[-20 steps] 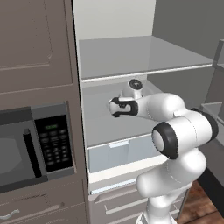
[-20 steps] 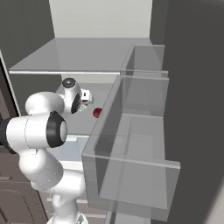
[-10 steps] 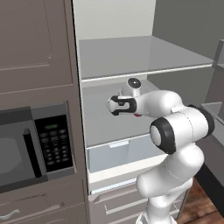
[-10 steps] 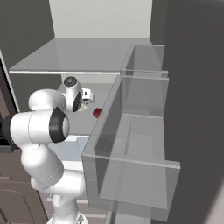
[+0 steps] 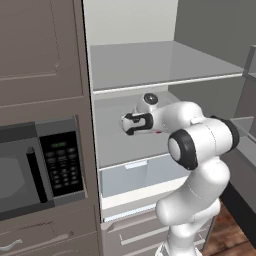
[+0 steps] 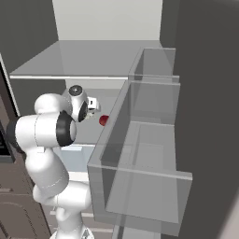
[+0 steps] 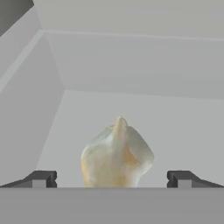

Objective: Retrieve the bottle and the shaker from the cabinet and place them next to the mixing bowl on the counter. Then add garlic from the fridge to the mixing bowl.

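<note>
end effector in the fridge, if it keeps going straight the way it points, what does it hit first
Most likely the garlic: it sits centred between the open end effector fingertips, right ahead on the fridge shelf. How far ahead is unclear.

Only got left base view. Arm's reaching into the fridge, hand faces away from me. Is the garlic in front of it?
Observer: Yes. In the hand view the garlic sits on the shelf, centred between the fingertips.
Operator: Gripper closed on it?
Observer: No. The gripper is open, jaws wide apart, each clear of the bulb.
Operator: Anything else on that shelf?
Observer: The right base view shows a small red object on the fridge shelf just past the hand.
</note>
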